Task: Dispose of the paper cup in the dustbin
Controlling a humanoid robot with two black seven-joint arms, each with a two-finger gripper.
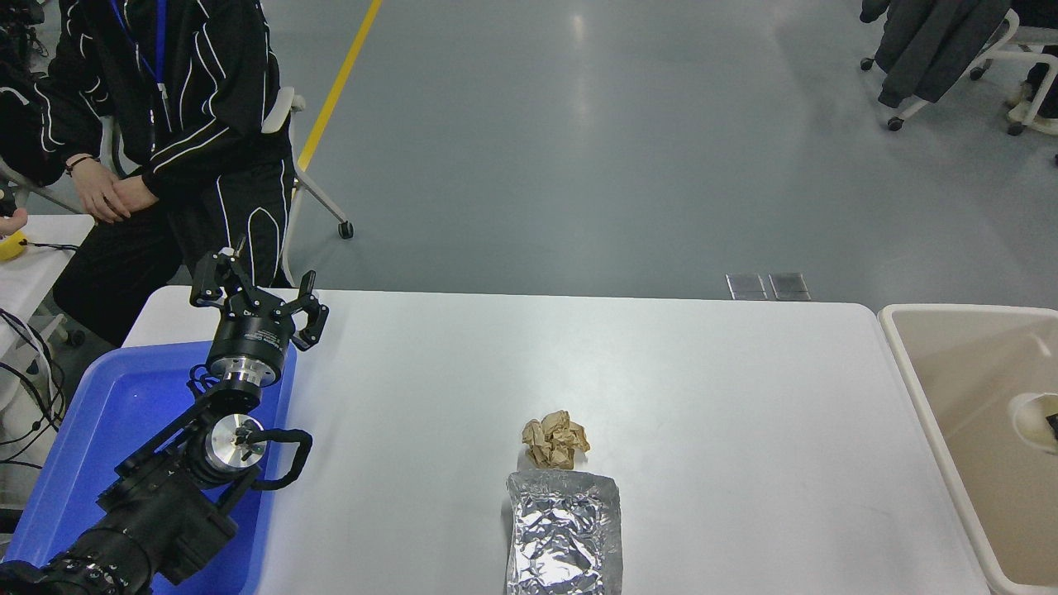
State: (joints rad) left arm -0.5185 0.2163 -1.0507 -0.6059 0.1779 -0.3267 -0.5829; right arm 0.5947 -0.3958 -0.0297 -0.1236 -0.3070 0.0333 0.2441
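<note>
The paper cup (1029,420) shows at the picture's right edge, over the inside of the beige dustbin (909,364). It is tilted, with its cream mouth turned toward the right edge. A small black piece of my right gripper (1053,424) shows at the cup's mouth, holding it; the rest of the right arm is out of view. My left gripper (258,291) is parked at the far left above the blue tray, open and empty.
A crumpled brown paper ball (555,440) and a silver foil packet (564,541) lie at the table's front middle. A blue tray (124,405) sits at the left under the left arm. A person (173,124) sits at the far left.
</note>
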